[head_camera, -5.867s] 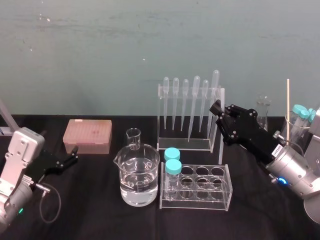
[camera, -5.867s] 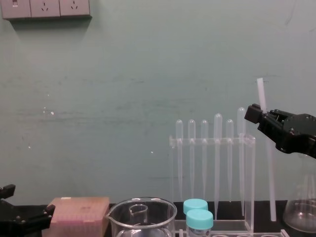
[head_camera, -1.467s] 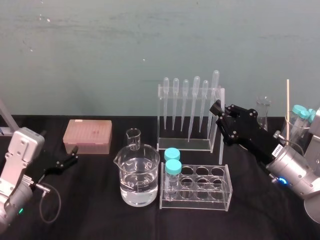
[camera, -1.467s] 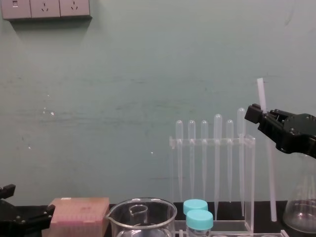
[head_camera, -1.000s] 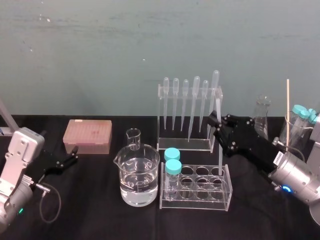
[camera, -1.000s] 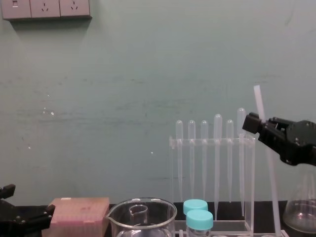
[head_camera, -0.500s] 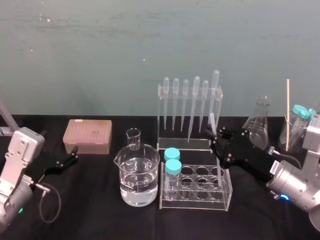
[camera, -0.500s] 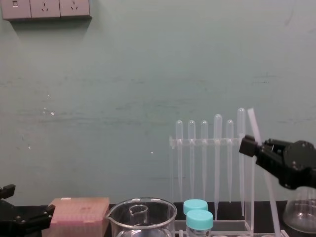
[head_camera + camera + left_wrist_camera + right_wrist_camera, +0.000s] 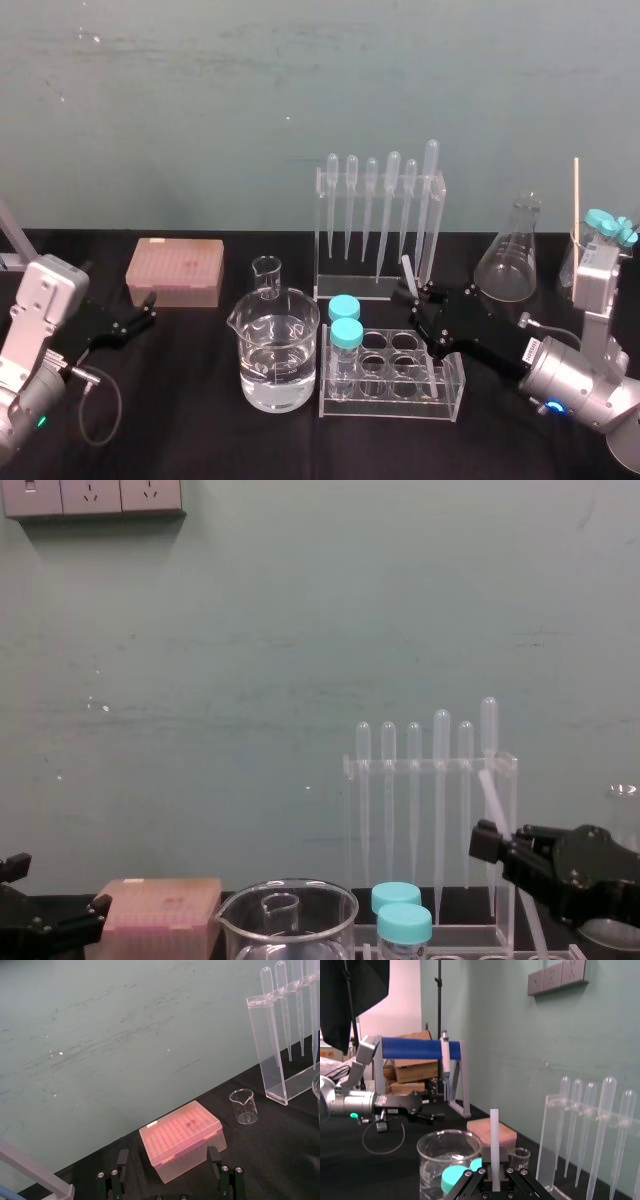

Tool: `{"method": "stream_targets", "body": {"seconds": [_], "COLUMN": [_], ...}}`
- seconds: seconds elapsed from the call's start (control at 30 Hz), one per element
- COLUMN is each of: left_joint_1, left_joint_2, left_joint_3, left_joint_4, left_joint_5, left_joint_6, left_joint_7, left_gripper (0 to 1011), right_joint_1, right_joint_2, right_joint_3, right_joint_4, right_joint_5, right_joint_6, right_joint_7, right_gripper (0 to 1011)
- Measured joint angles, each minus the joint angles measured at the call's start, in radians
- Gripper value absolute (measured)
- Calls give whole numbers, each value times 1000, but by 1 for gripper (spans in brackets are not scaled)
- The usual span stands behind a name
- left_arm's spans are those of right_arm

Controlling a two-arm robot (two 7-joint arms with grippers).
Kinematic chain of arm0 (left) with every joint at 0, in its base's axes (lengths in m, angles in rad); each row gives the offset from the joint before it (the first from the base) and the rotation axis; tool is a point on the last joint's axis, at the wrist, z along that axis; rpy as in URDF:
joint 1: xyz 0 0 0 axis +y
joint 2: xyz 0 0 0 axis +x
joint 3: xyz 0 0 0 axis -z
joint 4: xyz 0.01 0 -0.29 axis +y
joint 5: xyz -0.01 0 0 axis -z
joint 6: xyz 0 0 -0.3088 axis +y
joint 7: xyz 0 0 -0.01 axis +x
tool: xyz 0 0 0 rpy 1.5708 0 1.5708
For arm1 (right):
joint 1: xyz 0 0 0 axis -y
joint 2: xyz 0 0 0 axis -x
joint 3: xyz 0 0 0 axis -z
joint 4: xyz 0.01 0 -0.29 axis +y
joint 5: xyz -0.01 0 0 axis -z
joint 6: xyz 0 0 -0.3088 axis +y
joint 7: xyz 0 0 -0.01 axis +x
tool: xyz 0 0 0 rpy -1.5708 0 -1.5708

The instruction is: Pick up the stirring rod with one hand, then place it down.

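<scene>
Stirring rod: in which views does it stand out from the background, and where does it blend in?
Right wrist view: the stirring rod stands plain white against the pink box, in the right gripper. Chest view: it half blends into the clear pipette rack behind. Head view: its short top shows pale against the dark table.

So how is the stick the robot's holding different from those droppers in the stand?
The stick is equally thick all along; the droppers have bulb tops and pointed tips. The stick leans, clamped in the right gripper; the droppers hang upright in their stand. Both are long, thin and see-through white.
</scene>
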Motion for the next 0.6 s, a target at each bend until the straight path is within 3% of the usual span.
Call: {"method": "stream_targets", "body": {"seconds": [0.6], "left_joint_1": [0], "left_joint_2": [0], "left_joint_3": [0], "left_joint_4": [0], "left_joint_5": [0], "left_joint_6": [0], "left_joint_7": [0], "left_gripper": [1000], "right_joint_1": [8], "right_joint_2": [-4], "right_joint_3": [-8], "right_joint_4": [22], "right_joint_5": [-8], "right_joint_6": [15], "right_joint_7": [-6], "right_gripper": [70]}}
